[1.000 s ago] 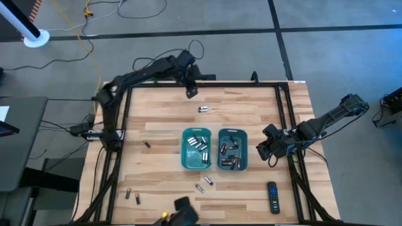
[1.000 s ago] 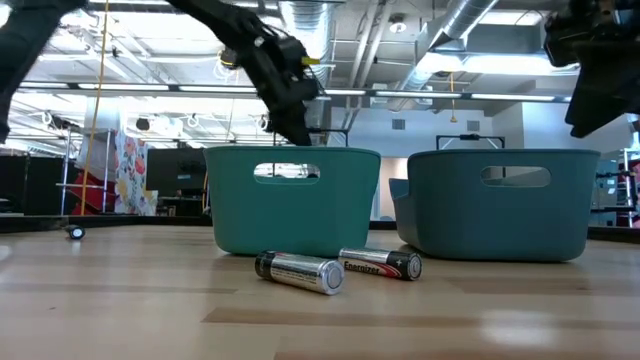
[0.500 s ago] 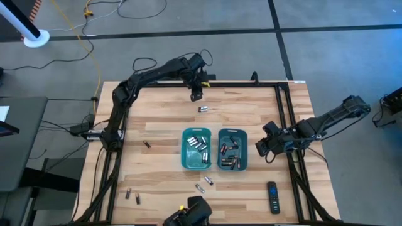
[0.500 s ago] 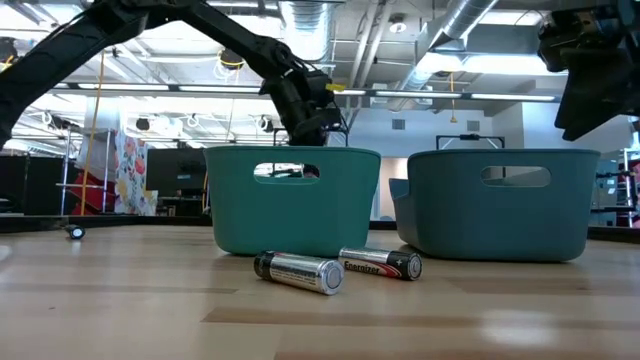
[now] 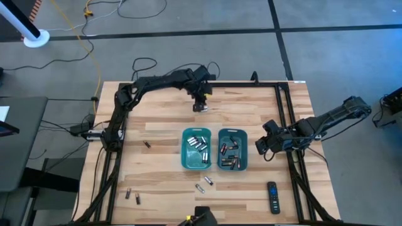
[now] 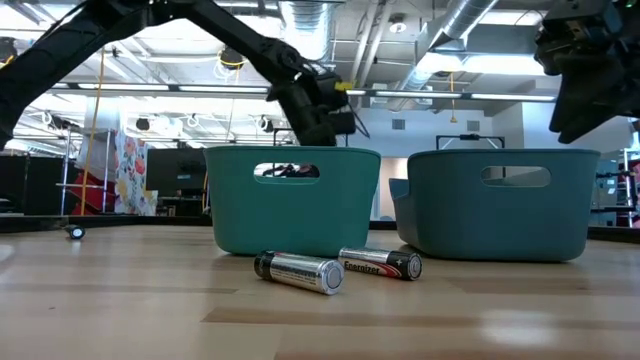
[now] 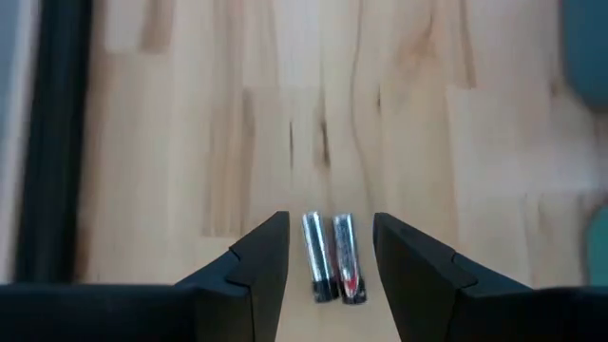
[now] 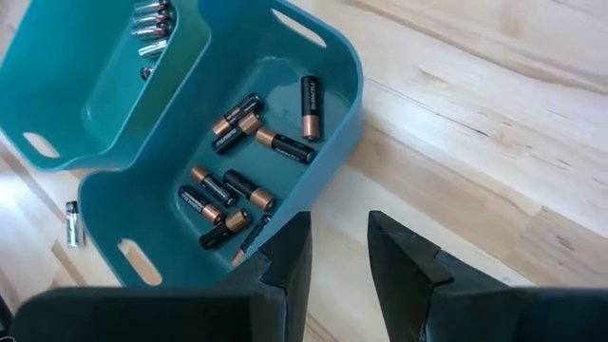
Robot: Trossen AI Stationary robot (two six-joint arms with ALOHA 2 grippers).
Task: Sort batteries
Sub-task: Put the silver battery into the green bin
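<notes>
Swinging right and down over the past second, the left claw (image 5: 200,105) now stands open above two batteries (image 7: 332,258) lying side by side on the far tabletop (image 5: 163,119), long axes along its fingers. Right claw (image 5: 266,148) waits open beside the bins (image 5: 214,149). Both hold many cells; several strays remain.

A wooden table (image 5: 163,119) is seen; on it are placed two teal bins (image 5: 196,149) (side by side), scattered batteries (image 5: 202,108) and a remote control (image 5: 272,197).
</notes>
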